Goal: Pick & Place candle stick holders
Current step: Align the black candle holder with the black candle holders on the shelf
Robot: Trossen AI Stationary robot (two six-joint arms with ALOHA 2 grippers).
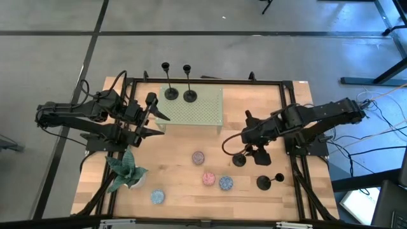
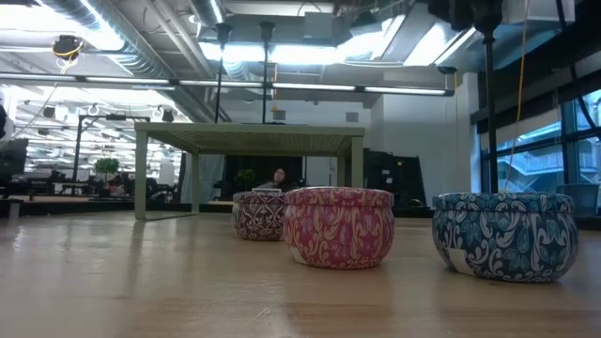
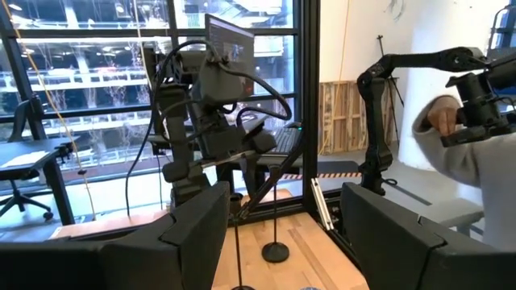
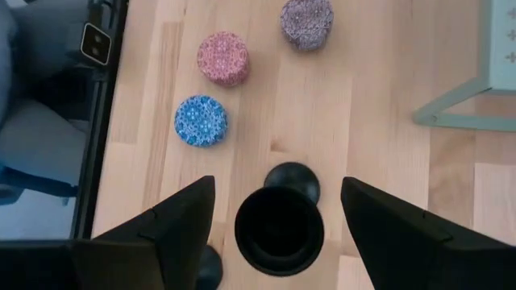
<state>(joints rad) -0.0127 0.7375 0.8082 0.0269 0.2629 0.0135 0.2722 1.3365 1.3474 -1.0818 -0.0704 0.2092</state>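
Two black candle stick holders [image 1: 170, 93] [image 1: 189, 95] stand by their round bases on the pale green perforated stand [image 1: 206, 114]. A third holder [image 1: 239, 160] and a fourth [image 1: 264, 182] stand on the table at the right. My right gripper [image 4: 279, 193] is open above the third holder, pointing down. Its fingers stand on either side of that holder's cup top [image 4: 279, 229] without touching it. My left gripper [image 3: 284, 197] is open and empty beside the stand's left end [image 1: 154, 116].
Small round candles sit mid-table: purple [image 1: 198, 156], pink [image 1: 208, 178], blue [image 1: 226, 183], and another blue one [image 1: 157, 196] at front left. A potted plant [image 1: 127, 172] stands at the left. A person's sleeve [image 3: 459, 161] shows beyond the table.
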